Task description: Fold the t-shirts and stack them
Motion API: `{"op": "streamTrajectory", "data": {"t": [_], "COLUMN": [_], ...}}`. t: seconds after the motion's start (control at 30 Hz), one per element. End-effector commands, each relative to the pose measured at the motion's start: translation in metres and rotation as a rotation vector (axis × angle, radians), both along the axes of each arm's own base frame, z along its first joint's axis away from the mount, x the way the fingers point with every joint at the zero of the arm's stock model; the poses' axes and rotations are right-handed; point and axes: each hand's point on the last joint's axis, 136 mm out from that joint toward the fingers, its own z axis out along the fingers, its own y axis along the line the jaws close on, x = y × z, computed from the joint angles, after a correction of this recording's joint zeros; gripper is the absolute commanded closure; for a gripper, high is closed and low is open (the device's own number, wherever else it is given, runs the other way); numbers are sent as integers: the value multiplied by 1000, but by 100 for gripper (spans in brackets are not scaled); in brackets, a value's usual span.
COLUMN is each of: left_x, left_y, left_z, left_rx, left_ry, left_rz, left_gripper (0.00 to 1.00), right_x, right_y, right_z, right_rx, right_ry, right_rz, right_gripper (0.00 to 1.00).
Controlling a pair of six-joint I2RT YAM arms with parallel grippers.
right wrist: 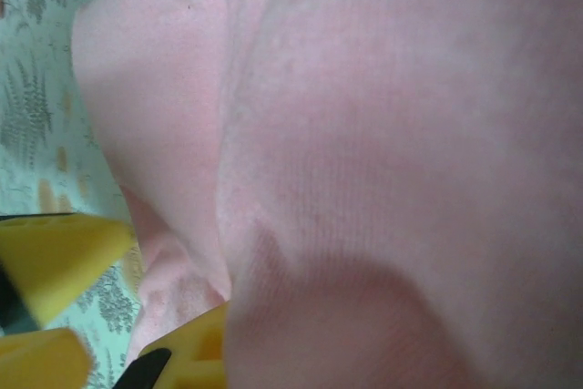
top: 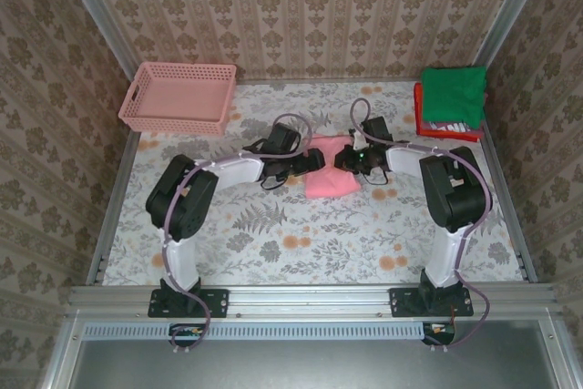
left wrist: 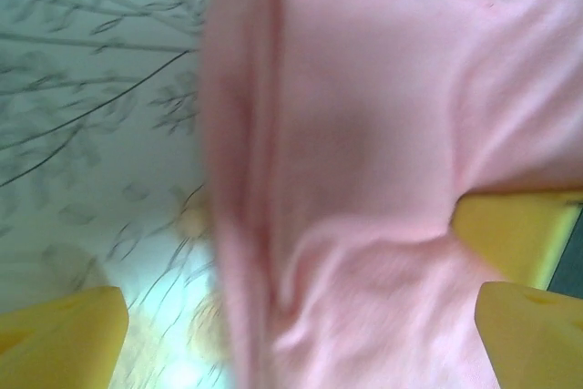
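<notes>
1. The salmon-pink t-shirt [top: 330,179] lies in the middle of the flowered table [top: 273,243]. It is gathered into a small, somewhat uneven packet, with one gripper at each side of it.
2. The left gripper [top: 317,160] has its yellow fingers [left wrist: 64,339] spread wide, and the pink cloth lies across the space between them. The finger on the right of that view touches the cloth, but as far as I can see nothing is pinched.
3. The right gripper [top: 345,160] is close against the shirt. In its wrist view the cloth drapes over one yellow finger [right wrist: 187,357], so I cannot tell how wide it stands or whether it grips anything.
4. I judge the step in hand to be the last fold of this shirt, or the taking hold of it for carrying.
5. The green t-shirt [top: 453,93] tops the folded stack in the far right corner, with a red box under it, well apart from the pink one.
6. The next move probably calls for a firm pinch on the packet by the right gripper alone, so that the folds do not open on the way to the stack.
7. The pink lattice basket [top: 178,97], far left, has no part in this.
</notes>
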Motion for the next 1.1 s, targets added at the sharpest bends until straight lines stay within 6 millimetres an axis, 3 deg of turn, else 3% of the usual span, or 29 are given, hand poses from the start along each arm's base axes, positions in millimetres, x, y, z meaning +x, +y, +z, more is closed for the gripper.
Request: {"op": "streamTrajectory", "data": {"t": [0.0,0.3,0.57,0.8,1.07], "left_x": [-3,-15,-15,-21,-22], "left_y": [17,37,25,20,20], "left_z": [24,25,39,38,36], "left_rx": [18,87,111,131,137], "left_ry": [-54,-187,-276,-284,-268], "left_rz": [60,-3,-90,-99,-89], "left_gripper": [0,0,0,0,0], "right_x": [5,30,68,108,144], "right_y": [-38,-136,-198,-218,-223], "right_z": [20,42,67,84,130], "right_rx": [-220,-594,-608,-590,-544], "right_ry": [-61,-96,-76,-112,-218], "right_rz": [31,22,41,104,82], "right_gripper": [100,100,100,100,100]}}
